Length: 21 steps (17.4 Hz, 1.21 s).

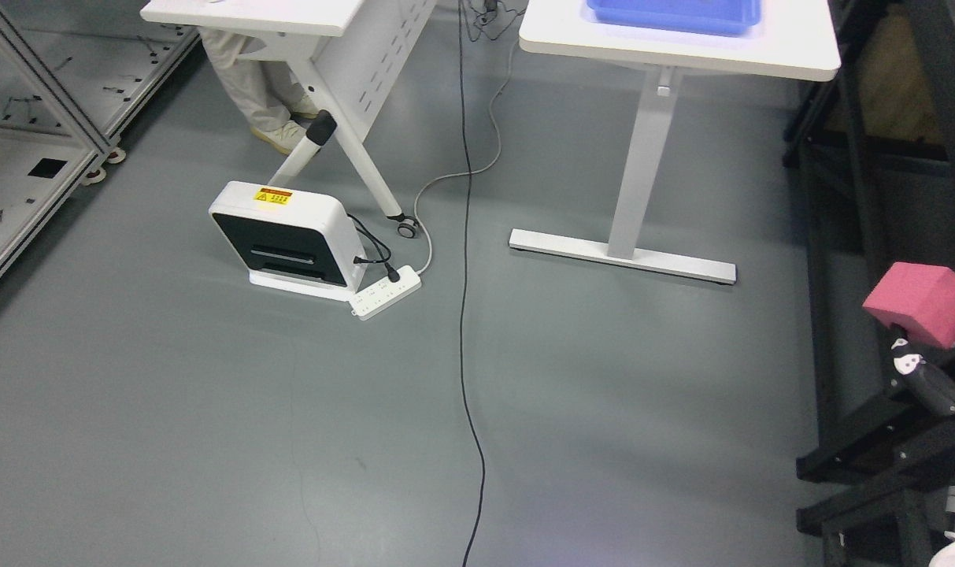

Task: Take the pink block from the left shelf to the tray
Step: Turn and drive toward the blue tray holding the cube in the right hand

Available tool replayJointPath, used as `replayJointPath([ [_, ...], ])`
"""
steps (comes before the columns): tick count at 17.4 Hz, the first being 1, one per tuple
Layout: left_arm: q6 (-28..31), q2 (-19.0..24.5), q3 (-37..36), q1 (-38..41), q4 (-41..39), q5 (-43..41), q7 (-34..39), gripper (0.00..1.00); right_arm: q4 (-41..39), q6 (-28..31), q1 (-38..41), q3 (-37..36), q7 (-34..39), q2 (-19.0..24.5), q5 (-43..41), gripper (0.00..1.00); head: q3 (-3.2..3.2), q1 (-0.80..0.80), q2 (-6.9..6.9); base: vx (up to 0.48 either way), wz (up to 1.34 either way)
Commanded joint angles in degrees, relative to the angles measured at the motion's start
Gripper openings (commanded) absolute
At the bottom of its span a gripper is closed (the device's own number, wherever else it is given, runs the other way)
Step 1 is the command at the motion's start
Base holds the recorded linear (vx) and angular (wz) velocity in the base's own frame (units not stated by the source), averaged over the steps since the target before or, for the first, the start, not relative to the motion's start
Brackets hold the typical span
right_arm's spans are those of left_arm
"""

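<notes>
A pink block [920, 303] hangs in the air at the right edge of the head view, above the grey floor. My right hand [930, 362] is shut on it, with one dark finger [930, 382] showing below the block and white hand parts at the frame edge. The blue tray [674, 16] sits on a white table [792, 47] at the top right, far from the block. My left arm does not show.
A black shelf frame [863, 465] runs along the right side. A black cable [465, 315] crosses the floor. A white box device [284, 236] and power strip [384, 293] lie centre left. A person's legs [253, 87] stand under a second white table [257, 16]. A metal rack [36, 118] fills the left.
</notes>
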Motion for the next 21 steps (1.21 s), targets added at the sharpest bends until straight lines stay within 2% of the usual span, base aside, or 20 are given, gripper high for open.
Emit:
replayJointPath([
  [1, 0.00, 1.00, 0.00, 0.52, 0.00, -0.09, 0.05, 1.00, 0.06, 0.02, -0.07, 0.20, 0.03, -0.05, 0.00, 0.02, 0.00, 0.00, 0.00, 0.140, 0.44],
  [8, 0.00, 1.00, 0.00, 0.52, 0.00, -0.09, 0.05, 1.00, 0.06, 0.02, 0.02, 0.20, 0.11, -0.14, 0.00, 0.02, 0.00, 0.00, 0.00, 0.276, 0.26],
  [21, 0.00, 1.00, 0.00, 0.52, 0.00, -0.09, 0.05, 1.00, 0.15, 0.46, -0.07, 0.29, 0.46, -0.41, 0.09, 0.02, 0.00, 0.00, 0.00, 0.385, -0.06],
])
